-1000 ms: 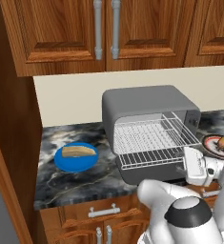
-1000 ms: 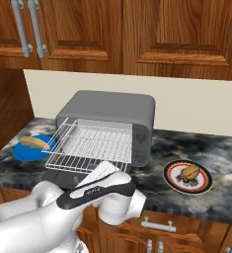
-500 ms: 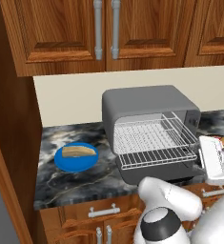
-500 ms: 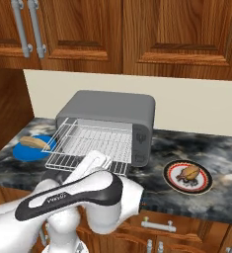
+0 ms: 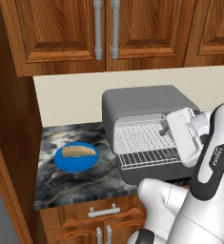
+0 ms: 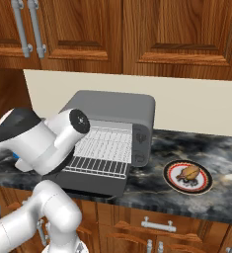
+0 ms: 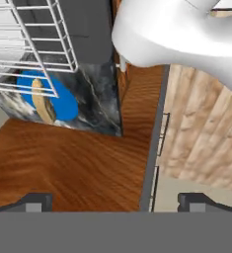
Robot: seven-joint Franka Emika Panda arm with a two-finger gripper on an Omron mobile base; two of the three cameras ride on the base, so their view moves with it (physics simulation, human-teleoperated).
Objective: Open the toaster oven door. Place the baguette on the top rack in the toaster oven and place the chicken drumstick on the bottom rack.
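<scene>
Since a second ago our arm has swung up before the oven | gripper (image 7: 115, 201) fingers wide apart, empty | one toaster oven (image 6: 118, 114), door down, one rack out | one baguette (image 5: 78, 151) on blue plate (image 5: 66, 164) at 9 o'clock | one chicken drumstick (image 6: 188, 173) on red-rimmed plate (image 6: 205, 187) at 3 o'clock

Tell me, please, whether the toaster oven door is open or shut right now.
Open. The toaster oven door lies folded down flat, and a wire rack sticks out over it.
</scene>
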